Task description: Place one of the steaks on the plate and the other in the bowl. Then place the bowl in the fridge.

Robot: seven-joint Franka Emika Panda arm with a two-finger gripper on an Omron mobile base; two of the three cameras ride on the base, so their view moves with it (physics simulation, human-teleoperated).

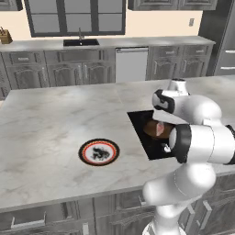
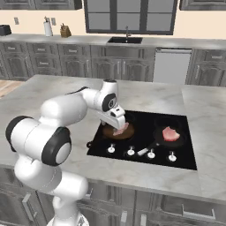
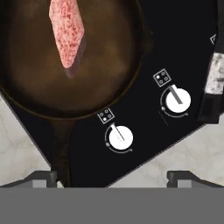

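Note:
My gripper [image 2: 118, 126] hangs open just above a brown pan [image 2: 115, 132] on the black cooktop [image 2: 143, 150], with nothing between its fingers. One steak [image 3: 67, 33] lies in that pan, up and to the left of my gripper [image 3: 113, 178] in the hand view. The other steak [image 2: 170, 133] rests in a black frying pan [image 2: 169, 140] to the right. The plate [image 1: 98, 152] sits bare on the island counter, left of the cooktop. The bowl is out of view. Part of the grey fridge [image 1: 226, 43] shows at the far right.
White cooktop knobs [image 3: 119, 138] line the cooktop's front edge beneath my hand. The black pan's handle [image 3: 214, 76] reaches toward them. Across the aisle stand cabinets, a sink [image 1: 81, 42] and a white dishwasher [image 1: 131, 64]. My arm hides much of the cooktop [image 1: 140, 121] from the left.

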